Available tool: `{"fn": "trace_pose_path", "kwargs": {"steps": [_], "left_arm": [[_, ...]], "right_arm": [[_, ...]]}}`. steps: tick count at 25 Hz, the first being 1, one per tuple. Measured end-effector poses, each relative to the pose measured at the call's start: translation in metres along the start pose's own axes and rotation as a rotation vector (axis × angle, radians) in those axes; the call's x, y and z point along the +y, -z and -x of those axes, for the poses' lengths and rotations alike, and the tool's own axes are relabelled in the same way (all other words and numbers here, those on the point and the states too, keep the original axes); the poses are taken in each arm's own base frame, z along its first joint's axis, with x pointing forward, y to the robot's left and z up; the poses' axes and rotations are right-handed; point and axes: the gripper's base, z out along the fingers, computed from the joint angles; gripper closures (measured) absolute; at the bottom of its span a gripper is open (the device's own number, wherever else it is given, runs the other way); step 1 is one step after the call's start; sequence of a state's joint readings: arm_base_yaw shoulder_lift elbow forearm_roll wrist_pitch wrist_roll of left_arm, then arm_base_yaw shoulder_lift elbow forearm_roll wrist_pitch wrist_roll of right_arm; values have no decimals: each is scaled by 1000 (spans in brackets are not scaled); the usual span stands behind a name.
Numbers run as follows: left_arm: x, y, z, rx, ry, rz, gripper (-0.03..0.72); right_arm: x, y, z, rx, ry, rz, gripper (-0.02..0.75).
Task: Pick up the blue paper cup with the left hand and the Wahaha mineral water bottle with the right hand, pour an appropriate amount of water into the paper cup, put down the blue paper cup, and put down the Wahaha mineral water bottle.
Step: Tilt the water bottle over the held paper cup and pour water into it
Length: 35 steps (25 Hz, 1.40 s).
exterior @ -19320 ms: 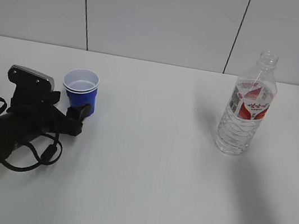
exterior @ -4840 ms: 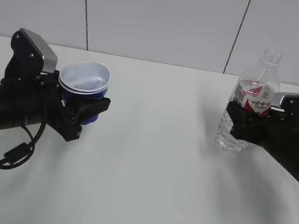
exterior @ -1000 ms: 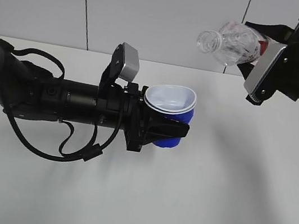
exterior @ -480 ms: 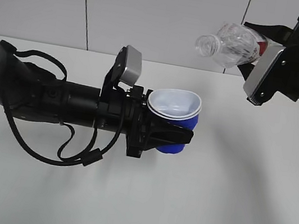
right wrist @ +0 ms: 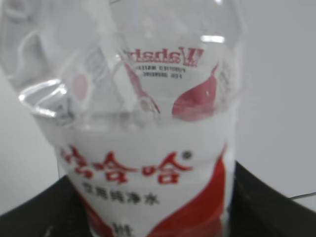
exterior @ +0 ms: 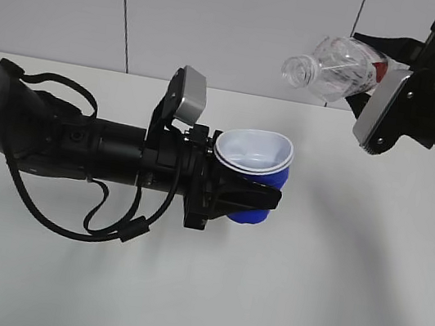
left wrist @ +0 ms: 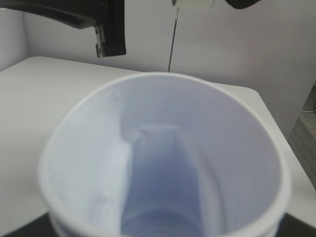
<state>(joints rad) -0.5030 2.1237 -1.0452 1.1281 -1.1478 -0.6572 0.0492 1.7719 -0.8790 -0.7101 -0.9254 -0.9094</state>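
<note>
White bench (exterior: 205,293), plain and flat, fills the foreground.

Left hand (exterior: 233,192), a black robot arm with a silver-grey box on its wrist and a looping black cable, reaches in from the left, held level above the bench. Its gripper pinches the small tapered blue paper cup (exterior: 259,170), deep blue outside and white inside, with a doubled white rim. Cup is in the air near mid-frame, mouth up and tipped slightly. Rim squeezed a little out of round. In the left wrist view the cup's white interior (left wrist: 163,163) fills the picture; whether any water lies in it I cannot tell.

Above and to the right, the right hand (exterior: 385,70), a black arm with a silver-grey block on its wrist, holds the tall clear ribbed Wahaha mineral water bottle (exterior: 336,64) with a red-and-white label. Gripper is clamped around the labelled body (right wrist: 158,163). Bottle lies nearly horizontal, capless neck pointing left and slightly down, its mouth higher than the cup and a little right of it, well apart. No stream visible.

Behind, a pale panelled wall (exterior: 223,23) with dark vertical seams.
</note>
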Motion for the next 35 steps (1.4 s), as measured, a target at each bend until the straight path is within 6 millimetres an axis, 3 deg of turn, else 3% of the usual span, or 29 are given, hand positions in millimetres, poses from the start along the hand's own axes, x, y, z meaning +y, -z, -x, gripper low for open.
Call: {"fn": "trace_pose_path", "kwargs": {"steps": [35], "left_arm": [[-2, -6, -1, 18, 11, 27, 308]], "right_arm": [[2, 0, 3, -29, 126, 20, 290]]}}
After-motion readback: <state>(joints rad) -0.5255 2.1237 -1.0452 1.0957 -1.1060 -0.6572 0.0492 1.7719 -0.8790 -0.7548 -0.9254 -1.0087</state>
